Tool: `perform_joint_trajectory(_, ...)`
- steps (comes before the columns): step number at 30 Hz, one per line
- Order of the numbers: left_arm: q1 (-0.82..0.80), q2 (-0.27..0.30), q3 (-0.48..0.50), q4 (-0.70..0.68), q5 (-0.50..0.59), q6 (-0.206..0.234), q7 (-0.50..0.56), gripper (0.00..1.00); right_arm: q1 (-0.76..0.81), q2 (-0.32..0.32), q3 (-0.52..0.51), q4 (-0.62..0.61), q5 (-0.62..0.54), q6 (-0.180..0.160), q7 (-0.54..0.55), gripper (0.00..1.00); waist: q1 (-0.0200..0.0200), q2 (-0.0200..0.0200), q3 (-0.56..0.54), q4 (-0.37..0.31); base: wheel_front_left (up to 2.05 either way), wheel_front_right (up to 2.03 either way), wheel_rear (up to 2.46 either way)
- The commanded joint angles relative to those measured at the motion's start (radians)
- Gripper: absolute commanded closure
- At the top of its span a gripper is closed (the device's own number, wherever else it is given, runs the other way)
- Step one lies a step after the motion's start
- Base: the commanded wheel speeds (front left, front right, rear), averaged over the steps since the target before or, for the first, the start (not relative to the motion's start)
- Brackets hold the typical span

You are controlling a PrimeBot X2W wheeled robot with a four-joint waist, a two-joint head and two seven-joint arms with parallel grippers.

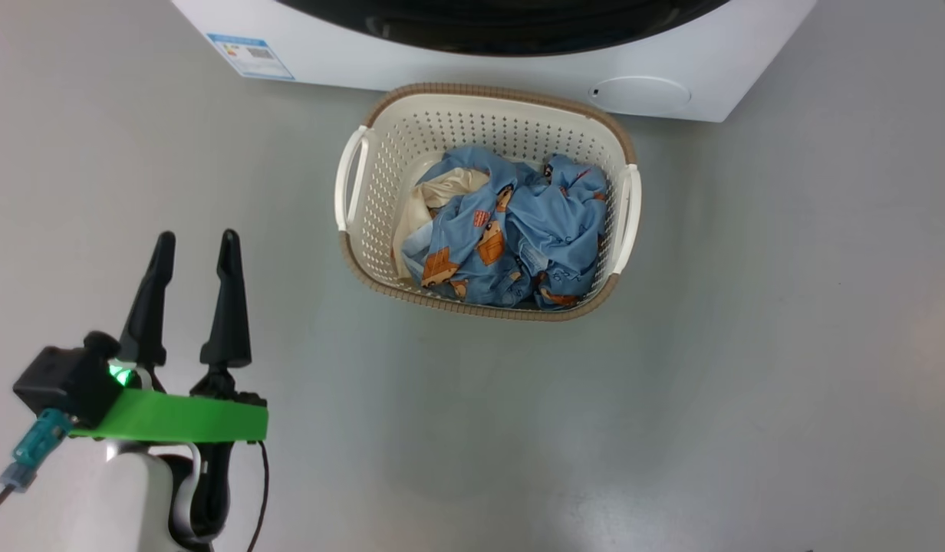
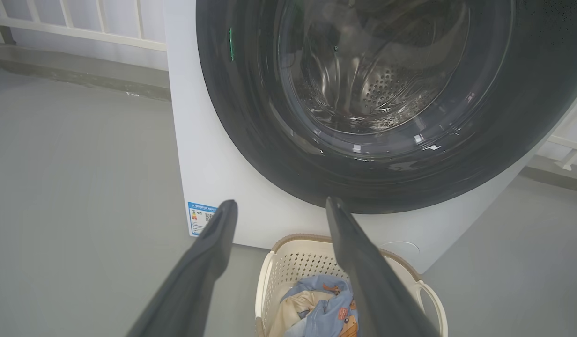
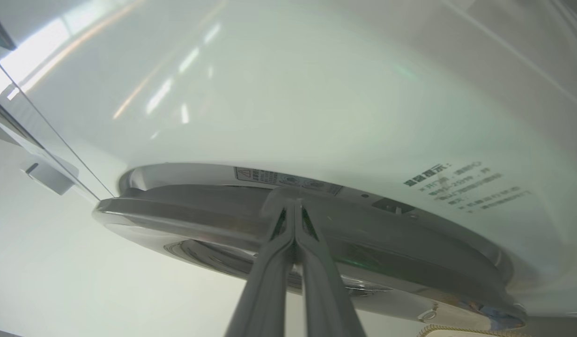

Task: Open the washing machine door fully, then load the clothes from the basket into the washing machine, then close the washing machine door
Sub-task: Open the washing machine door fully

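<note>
Head view: I've got the L gripper (image 1: 197, 241) at lower left over the grey floor (image 1: 749, 345). Its jaws are spread wide w/ nothing btwn them, and there is a green band (image 1: 181, 418) round the wrist. The basket (image 1: 380, 222) sits on the floor just in front of the washing machine (image 1: 518, 73). The clothes (image 1: 511, 230) lie bunched inside it, blue bear-print across the middle and right, cream piece at left. A blue label sticker (image 1: 250, 55) is on the machine's lower left corner. The bottom arc of the washing machine door (image 1: 503, 31) runs along the top edge.

L wrist view: I'm looking along the two spread fingers at the machine front. The door's black ring looks flat against the white panel, and the steel drum (image 2: 387, 89) shows thru the clear window. The basket w/ the clothes is below, partly behind the right-hand finger. A white railing (image 2: 82, 23) is at upper left.

R wrist view: the R gripper (image 3: 294, 203) has its jaws pressed together, holding nothing. The tips are up at the door's shiny rim where it meets the white front. I can't tell if they touch it or sit in the seam. Grey print on the panel at right is too blurred to read.
</note>
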Motion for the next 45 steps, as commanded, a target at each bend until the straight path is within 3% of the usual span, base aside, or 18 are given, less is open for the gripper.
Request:
perform_joint_trajectory(1, -0.020, 0.034, 0.030, -0.019, -0.007, 0.001, -0.006, 0.00, -0.022, 0.011, 0.007, -0.016, 0.007, 0.006, 0.013, 1.00, -0.0001, -0.0001, 0.008, 0.006, 0.00, 0.00, 0.00)
perform_joint_trajectory(24, -0.042, 0.023, 0.040, 0.006, -0.007, 0.001, -0.006, 0.00, -0.215, 0.045, 0.128, 0.180, -0.075, 0.006, 0.136, 1.00, -0.0001, -0.0001, 0.038, 0.028, 0.00, 0.00, 0.00)
perform_joint_trajectory(45, 0.034, 0.021, 0.063, 0.058, 0.011, 0.001, -0.006, 0.00, 0.065, 0.085, 0.176, 0.108, 0.010, 0.006, 0.282, 1.00, -0.0001, -0.0001, -0.159, -0.007, 0.00, 0.00, 0.00)
